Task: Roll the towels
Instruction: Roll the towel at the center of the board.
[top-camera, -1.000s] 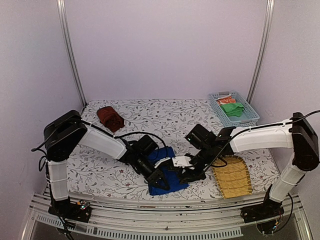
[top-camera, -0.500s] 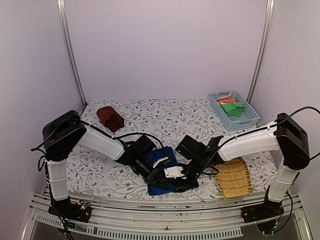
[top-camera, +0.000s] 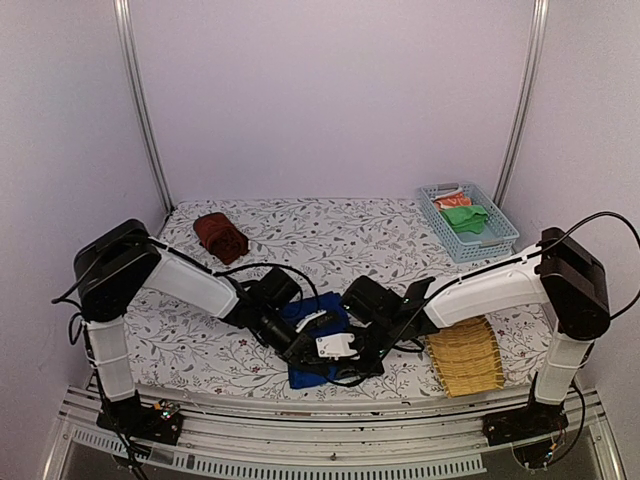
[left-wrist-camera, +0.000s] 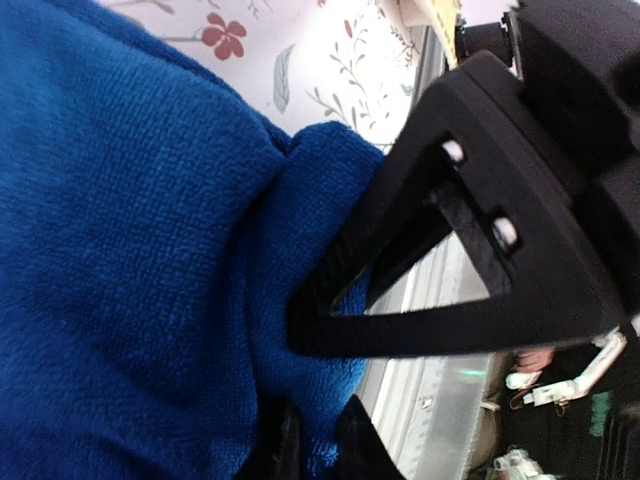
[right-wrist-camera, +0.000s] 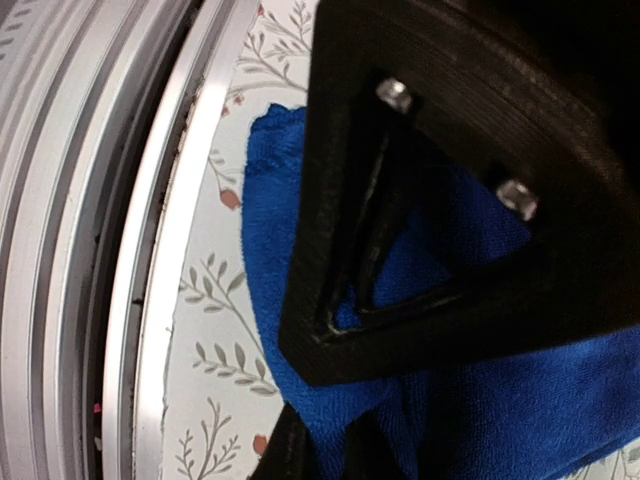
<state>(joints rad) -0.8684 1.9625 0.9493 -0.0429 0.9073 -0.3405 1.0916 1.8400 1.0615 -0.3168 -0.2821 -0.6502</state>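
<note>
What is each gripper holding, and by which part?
Both the left gripper and the right gripper appear to pinch the royal blue terry towel along its near edge.

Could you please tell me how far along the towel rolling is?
Done, apparently: the brown towel sits bundled at the back left. In hand: the blue towel, not yet a roll, lies at the near edge, pinched by the left fingers and the right fingers. Left: rolling it up.
</note>
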